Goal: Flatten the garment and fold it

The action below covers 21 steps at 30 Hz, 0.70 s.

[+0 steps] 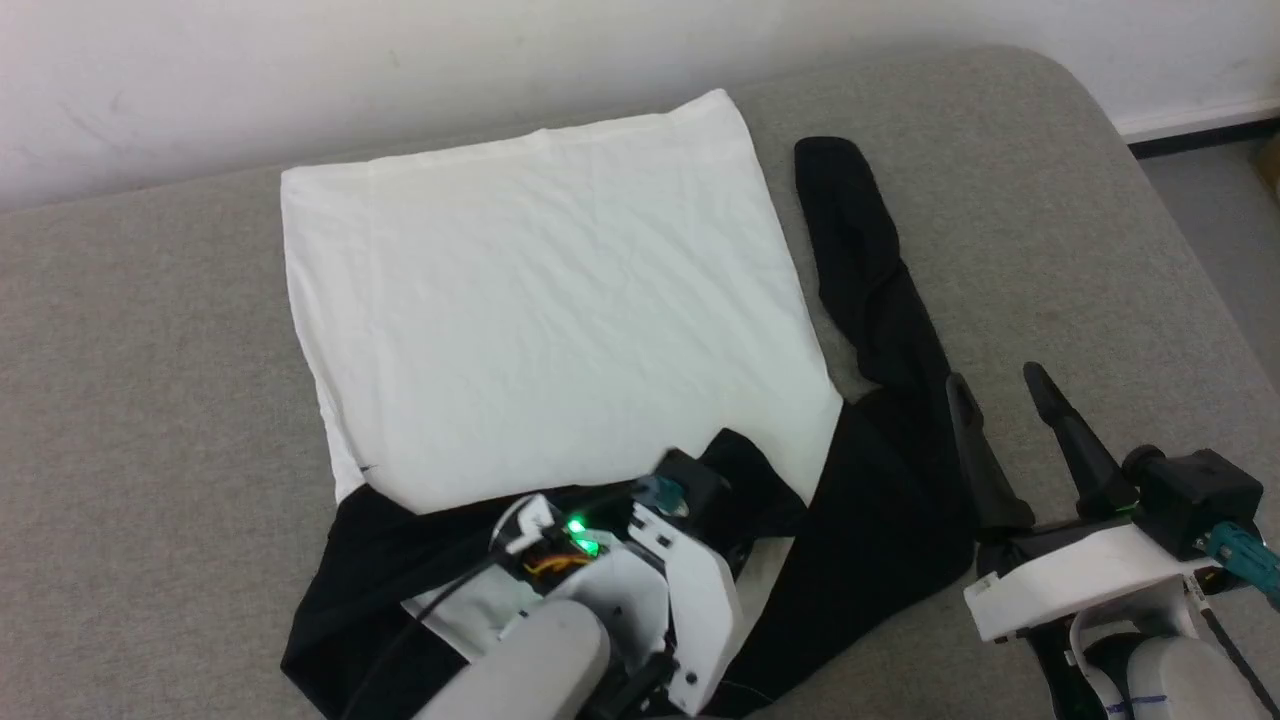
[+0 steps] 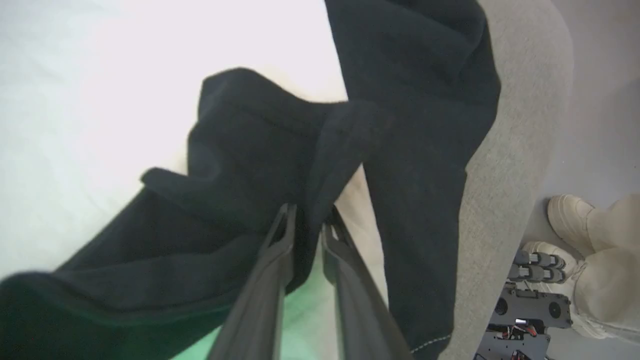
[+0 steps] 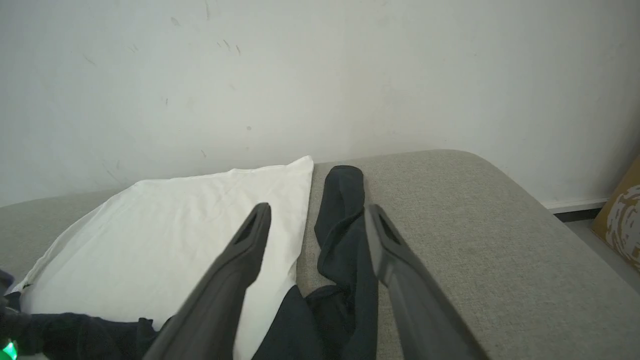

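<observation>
The garment is lying spread mid-frame on the grey surface in the head view; my left wrist view is revealing the left gripper releasing its black fold; the right gripper is hovering spread, lower right.

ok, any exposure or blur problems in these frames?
Left wrist view: white body of the garment blown out, green cast beside the left fingers, near cloth soft. Head view: even light, green LED flares. Right wrist view: evenly lit, right fingers slightly soft.
</observation>
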Available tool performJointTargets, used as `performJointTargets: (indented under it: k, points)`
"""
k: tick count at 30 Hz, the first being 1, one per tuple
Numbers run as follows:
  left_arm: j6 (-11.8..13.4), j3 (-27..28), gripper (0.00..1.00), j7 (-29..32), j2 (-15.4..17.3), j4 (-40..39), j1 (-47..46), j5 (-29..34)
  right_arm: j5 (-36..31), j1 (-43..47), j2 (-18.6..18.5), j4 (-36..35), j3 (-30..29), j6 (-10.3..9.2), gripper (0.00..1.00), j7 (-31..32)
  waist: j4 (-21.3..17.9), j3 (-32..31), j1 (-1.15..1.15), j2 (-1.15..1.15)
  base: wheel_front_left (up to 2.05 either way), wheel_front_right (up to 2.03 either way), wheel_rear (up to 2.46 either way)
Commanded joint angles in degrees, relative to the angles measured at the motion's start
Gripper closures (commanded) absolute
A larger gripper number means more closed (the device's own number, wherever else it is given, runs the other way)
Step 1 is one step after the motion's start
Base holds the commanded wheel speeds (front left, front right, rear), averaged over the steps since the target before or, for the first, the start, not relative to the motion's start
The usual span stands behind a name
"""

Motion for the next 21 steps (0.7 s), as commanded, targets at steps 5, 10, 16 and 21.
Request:
performJointTargets:
  k: [5,10,16,21]
  points:
    - [2.01,5.11,0.0,-4.89,1.05,-3.8,0.95,-2.45,-0.05,0.61,0.17,-0.17,-0.62,-0.11,0.0,0.26,1.55,-0.87,0.0,0.0,0.0,0.0,0.0]
    - [5.97,11.68,0.0,-10.33,5.42,-10.07,4.03,-3.18,-1.06,0.31,0.17,-0.91,-1.66,-0.11,0.0,1.12,3.18,-1.07,0.0,0.0,0.0,0.0,0.0]
    - [13.07,22.26,0.0,-23.61,9.92,-16.19,8.6,-1.5,-3.13,-3.73,-0.5,-0.35,-4.51,-0.11,0.0,2.53,5.56,0.62,0.0,0.0,0.0,0.0,0.0]
    - [14.32,28.07,0.0,-37.38,11.46,-15.95,10.97,-0.58,-3.52,-11.32,-2.38,4.24,-6.76,-0.11,0.0,6.2,7.68,3.79,0.0,0.0,0.0,0.0,0.0]
